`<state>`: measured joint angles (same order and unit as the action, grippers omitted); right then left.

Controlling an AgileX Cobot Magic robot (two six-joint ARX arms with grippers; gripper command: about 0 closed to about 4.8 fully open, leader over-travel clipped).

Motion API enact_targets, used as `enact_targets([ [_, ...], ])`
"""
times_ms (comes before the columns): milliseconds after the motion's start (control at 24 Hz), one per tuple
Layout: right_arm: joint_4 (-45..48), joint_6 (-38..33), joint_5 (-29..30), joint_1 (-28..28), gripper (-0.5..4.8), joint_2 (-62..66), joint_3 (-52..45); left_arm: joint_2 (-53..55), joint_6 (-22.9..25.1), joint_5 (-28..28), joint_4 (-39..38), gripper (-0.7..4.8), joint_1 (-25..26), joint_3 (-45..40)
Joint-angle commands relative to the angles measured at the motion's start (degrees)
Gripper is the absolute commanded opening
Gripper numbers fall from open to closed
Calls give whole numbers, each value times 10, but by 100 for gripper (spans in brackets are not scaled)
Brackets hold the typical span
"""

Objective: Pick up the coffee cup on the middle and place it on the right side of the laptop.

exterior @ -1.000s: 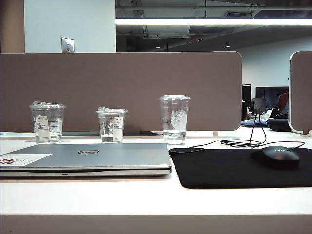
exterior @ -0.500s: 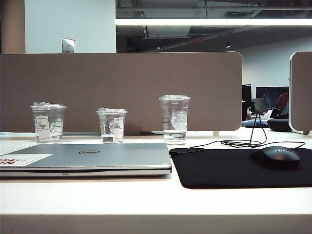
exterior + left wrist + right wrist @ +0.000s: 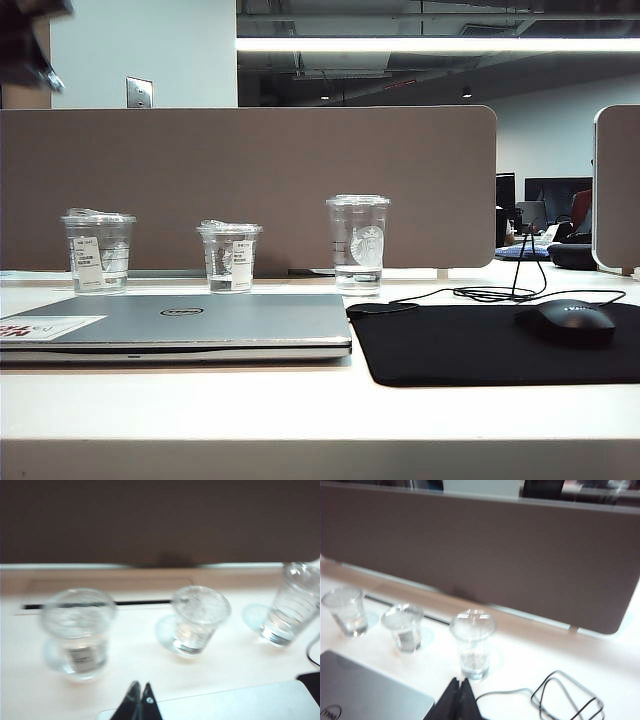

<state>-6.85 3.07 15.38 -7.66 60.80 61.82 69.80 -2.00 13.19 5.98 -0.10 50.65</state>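
The coffee cup (image 3: 230, 257), short and clear with a white label, stands in the middle of three cups behind the closed silver Dell laptop (image 3: 180, 325). In the left wrist view it (image 3: 197, 617) is beyond the laptop's edge (image 3: 225, 705), and my left gripper (image 3: 141, 686) hangs shut and empty above that edge, apart from the cup. In the right wrist view the cup (image 3: 404, 627) is farther off, and my right gripper (image 3: 459, 682) is shut and empty, high above the table and well short of the taller cup (image 3: 472, 642). A dark blurred arm part (image 3: 28, 40) shows at the exterior view's top left corner.
Another short labelled cup (image 3: 98, 252) stands at the left and the taller logo cup (image 3: 357, 243) at the right. A black mouse mat (image 3: 480, 345) with a black mouse (image 3: 568, 322) and its looping cable (image 3: 500, 292) lies right of the laptop. A grey partition (image 3: 250, 180) backs the desk.
A dark blurred arm part has come into the top left corner of the exterior view. The cups, laptop and mouse have not moved.
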Motion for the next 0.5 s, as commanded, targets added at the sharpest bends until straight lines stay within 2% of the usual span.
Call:
enact_targets([
  [42, -12, 2, 6, 0, -5, 45, 40, 78, 9, 91, 60, 432, -10, 22],
  [167, 5, 2, 7, -1, -5, 79, 56, 132, 1, 85, 106, 479, -35, 28],
  [250, 37, 2, 7, 0, -5, 95, 57, 178, 2, 84, 152, 479, -53, 28],
  [375, 70, 2, 7, 0, -6, 113, 61, 255, 26, 35, 216, 479, -80, 28],
  [500, 68, 2, 7, 0, -5, 137, 83, 334, 26, 20, 229, 479, -91, 58],
])
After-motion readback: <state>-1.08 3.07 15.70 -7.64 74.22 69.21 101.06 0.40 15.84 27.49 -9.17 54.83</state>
